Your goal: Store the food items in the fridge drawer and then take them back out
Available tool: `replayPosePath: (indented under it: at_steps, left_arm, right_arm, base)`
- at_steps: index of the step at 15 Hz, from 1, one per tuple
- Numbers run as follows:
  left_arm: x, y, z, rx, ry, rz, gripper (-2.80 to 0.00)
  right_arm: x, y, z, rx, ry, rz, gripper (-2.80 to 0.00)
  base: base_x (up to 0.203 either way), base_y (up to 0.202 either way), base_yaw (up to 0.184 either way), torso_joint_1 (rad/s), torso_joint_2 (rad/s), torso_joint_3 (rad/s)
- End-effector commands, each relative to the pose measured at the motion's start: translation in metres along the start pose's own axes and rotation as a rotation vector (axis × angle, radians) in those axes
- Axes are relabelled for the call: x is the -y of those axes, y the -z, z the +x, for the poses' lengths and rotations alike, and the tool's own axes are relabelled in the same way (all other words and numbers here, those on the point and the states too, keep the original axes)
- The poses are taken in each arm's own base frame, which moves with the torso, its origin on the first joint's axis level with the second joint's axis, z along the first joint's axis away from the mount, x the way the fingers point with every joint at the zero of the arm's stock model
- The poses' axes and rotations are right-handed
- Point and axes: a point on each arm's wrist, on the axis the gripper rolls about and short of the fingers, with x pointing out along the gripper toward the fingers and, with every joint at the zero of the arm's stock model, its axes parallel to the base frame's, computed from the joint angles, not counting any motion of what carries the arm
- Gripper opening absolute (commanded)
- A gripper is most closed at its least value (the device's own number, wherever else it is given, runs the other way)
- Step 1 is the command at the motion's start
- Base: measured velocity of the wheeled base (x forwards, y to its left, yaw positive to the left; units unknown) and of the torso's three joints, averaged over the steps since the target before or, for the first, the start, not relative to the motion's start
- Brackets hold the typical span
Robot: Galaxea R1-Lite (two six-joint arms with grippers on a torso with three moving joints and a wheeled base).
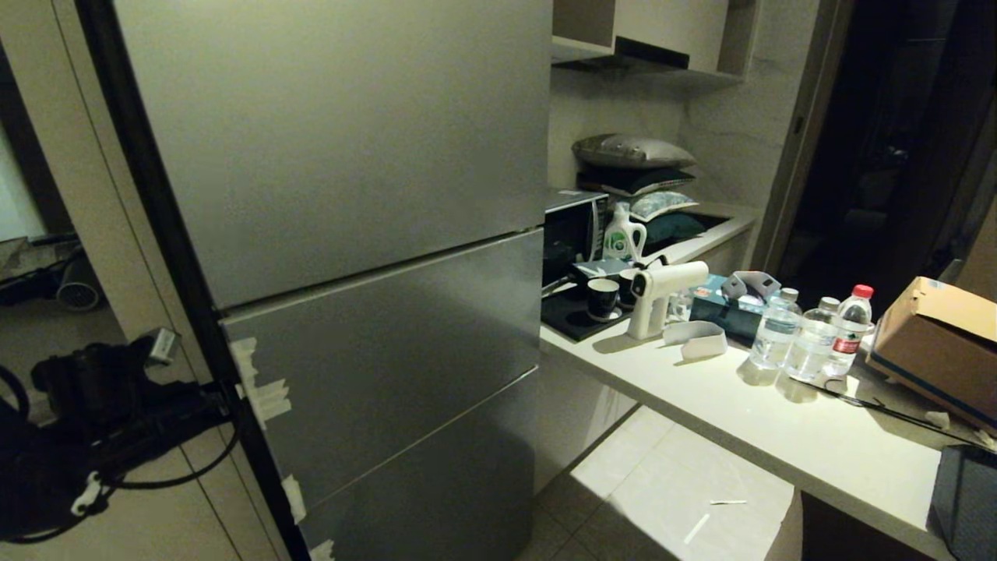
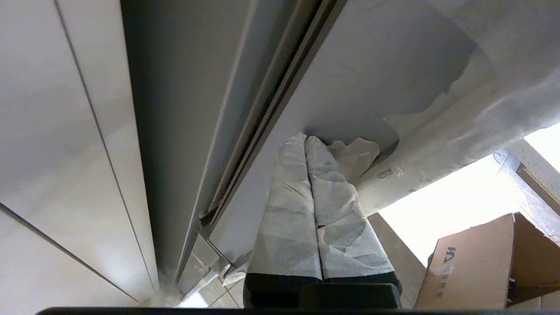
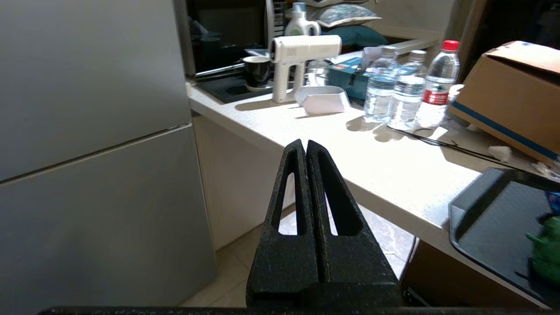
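Tall grey metal fridge [image 1: 374, 257] closed; drawer and food hidden. Left gripper [image 2: 306, 142], taped fingers pinched together, empty, tips at fridge door edge by peeling tape. Right gripper [image 3: 305, 146] pinched together, empty, parked. Guess: door heavy, smooth, slippery; hook edge seam, pull slow.

Lower right of the left wrist view: cardboard box [image 2: 477, 267] bears dark printed letters reading roughly "HA". No other markings legible on any item.

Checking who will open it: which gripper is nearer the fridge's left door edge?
Left. The left gripper is shut right by the fridge door edge. The right gripper, shut, hangs off toward the counter.
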Motion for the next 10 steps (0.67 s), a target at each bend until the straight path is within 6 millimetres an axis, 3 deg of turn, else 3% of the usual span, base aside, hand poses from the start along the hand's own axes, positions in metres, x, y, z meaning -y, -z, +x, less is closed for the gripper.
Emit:
replayPosePath:
  at_steps: [1, 6, 10]
  left_arm:
    - [0.002, 0.001, -0.003, 0.003, 0.005, 0.002, -2.8]
    - [0.008, 0.013, -0.019, -0.012, 0.026, 0.003, -2.8]
    - [0.025, 0.033, -0.029, -0.021, 0.074, 0.029, -2.8]
  right_arm:
    - [0.0, 0.007, 0.001, -0.024, 0.0, 0.0, -2.8]
    - [0.0, 0.007, 0.001, -0.024, -0.002, 0.0, -2.8]
    - [0.0, 0.007, 0.001, -0.024, -0.001, 0.0, -2.8]
  base:
    - [0.0, 0.0, 0.0, 0.0, 0.0, 0.0]
    - [0.0, 0.0, 0.0, 0.0, 0.0, 0.0]
    - [0.0, 0.0, 0.0, 0.0, 0.0, 0.0]
